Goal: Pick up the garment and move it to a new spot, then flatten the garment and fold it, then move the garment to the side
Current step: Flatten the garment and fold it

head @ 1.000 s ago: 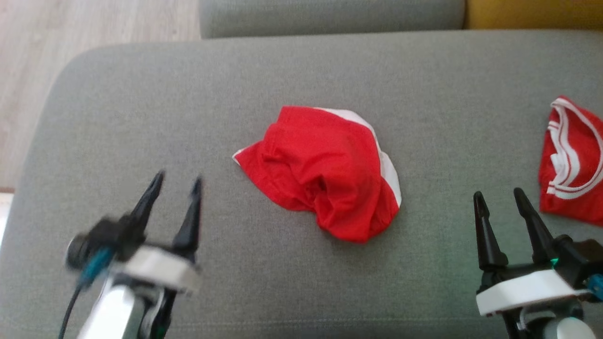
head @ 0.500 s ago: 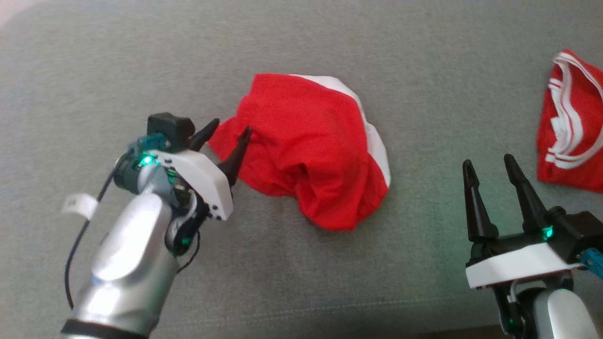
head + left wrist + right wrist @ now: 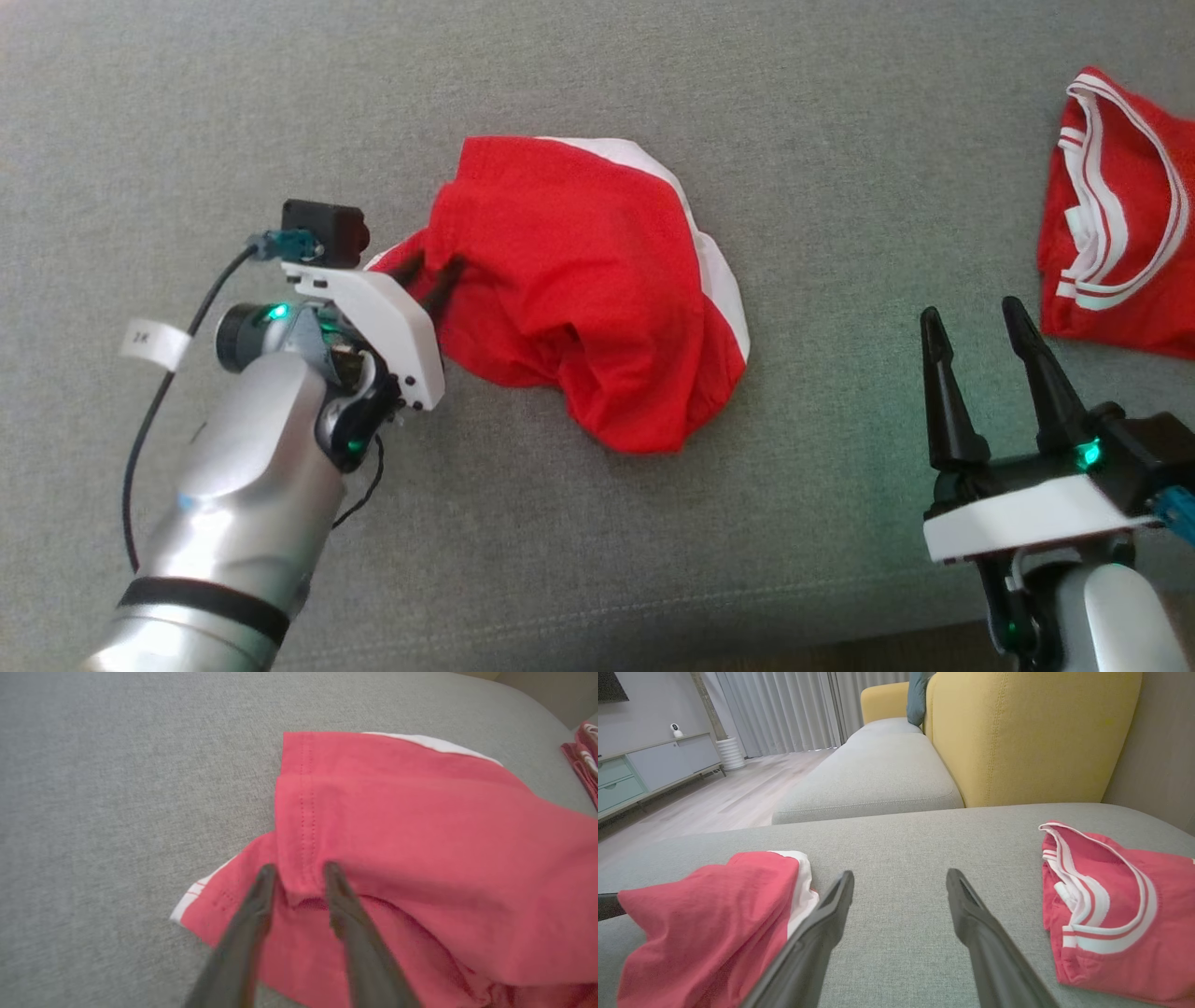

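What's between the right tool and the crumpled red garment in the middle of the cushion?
Just bare grey cushion separates the right tool from the garment, as the head view shows.

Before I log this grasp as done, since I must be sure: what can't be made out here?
Grip of left tool: head view, fingertips buried in folds of the red garment; left wrist view, fingers blurred around a fold.
The striped red garment: head view, cut off by the right edge.
The red garment's type: hidden by its own crumpling.

silver arms [image 3: 233, 485], white-plated tools
left tool [image 3: 431, 271], right tool [image 3: 972, 314]: dark tapered fingers [image 3: 943, 401], green lights [image 3: 1086, 455]; black cable [image 3: 149, 439], white tag [image 3: 154, 343] on left.
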Motion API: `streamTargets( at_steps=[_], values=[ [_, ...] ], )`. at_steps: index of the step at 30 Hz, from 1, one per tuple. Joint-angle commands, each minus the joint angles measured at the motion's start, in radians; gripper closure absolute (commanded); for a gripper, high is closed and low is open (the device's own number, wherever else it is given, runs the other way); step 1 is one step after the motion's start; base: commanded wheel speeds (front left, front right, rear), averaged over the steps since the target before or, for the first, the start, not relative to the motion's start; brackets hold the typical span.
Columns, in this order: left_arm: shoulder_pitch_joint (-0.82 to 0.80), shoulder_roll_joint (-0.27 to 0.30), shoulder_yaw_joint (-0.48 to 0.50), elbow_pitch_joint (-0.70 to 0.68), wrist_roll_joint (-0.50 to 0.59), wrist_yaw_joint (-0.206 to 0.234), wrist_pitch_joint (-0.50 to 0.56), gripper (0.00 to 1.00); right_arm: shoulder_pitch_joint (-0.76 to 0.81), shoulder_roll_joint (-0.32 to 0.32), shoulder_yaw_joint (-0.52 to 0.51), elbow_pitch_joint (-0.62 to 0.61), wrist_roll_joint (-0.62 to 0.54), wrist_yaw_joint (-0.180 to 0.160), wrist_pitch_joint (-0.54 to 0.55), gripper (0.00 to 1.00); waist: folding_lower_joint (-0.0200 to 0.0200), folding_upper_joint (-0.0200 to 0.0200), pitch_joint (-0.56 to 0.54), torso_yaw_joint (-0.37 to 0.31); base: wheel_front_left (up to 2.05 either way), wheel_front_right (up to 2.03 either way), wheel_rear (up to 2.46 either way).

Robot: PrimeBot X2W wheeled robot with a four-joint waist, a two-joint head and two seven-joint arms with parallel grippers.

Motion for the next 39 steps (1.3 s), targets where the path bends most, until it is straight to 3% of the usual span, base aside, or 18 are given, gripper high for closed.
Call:
streamTargets(
  at_steps=[1, 7, 12, 17, 25, 38, 39],
  values=[
    [-0.051, 0.016, 0.013, -0.017, -0.016, -0.006, -0.009, 1.00, -0.027, -0.005, 0.020, -0.030, 0.003, -0.001, -0.013, 0.00, -0.0001, 0.0000, 0.001, 0.000, 0.00, 0.00, 0.00],
    [-0.063, 0.042, -0.043, -0.037, -0.026, -0.006, -0.086, 1.00, -0.021, -0.005, 0.005, -0.029, 0.008, -0.001, -0.018, 0.00, -0.0001, 0.0000, -0.009, 0.011, 0.00, 0.00, 0.00],
    [-0.008, 0.077, -0.062, -0.132, 0.002, 0.000, -0.161, 1.00, -0.002, -0.005, -0.010, -0.017, 0.016, -0.001, -0.014, 0.00, -0.0001, 0.0000, -0.050, 0.031, 0.00, 0.00, 0.00],
    [0.176, 0.143, -0.062, -0.330, -0.004, 0.054, -0.158, 1.00, 0.016, -0.005, -0.017, -0.008, 0.029, -0.001, -0.012, 0.00, -0.0001, 0.0000, -0.087, 0.054, 0.00, 0.00, 0.00],
    [0.495, 0.266, -0.083, -0.633, -0.016, 0.169, -0.048, 1.00, 0.031, -0.005, -0.023, -0.005, 0.032, -0.001, 0.003, 0.00, -0.0001, 0.0000, -0.111, 0.085, 0.00, 0.00, 0.00],
    [0.661, 0.307, -0.038, -0.642, -0.070, 0.262, -0.037, 1.00, 0.050, -0.005, -0.034, -0.012, 0.020, -0.001, 0.029, 0.00, -0.0001, 0.0000, -0.136, 0.095, 0.00, 0.00, 0.00],
    [0.661, 0.304, -0.035, -0.639, -0.069, 0.263, -0.049, 0.95, 0.050, -0.005, -0.035, -0.016, 0.018, -0.001, 0.030, 0.00, -0.0001, 0.0000, -0.137, 0.096, 0.00, 0.00, 0.00]
  ],
)
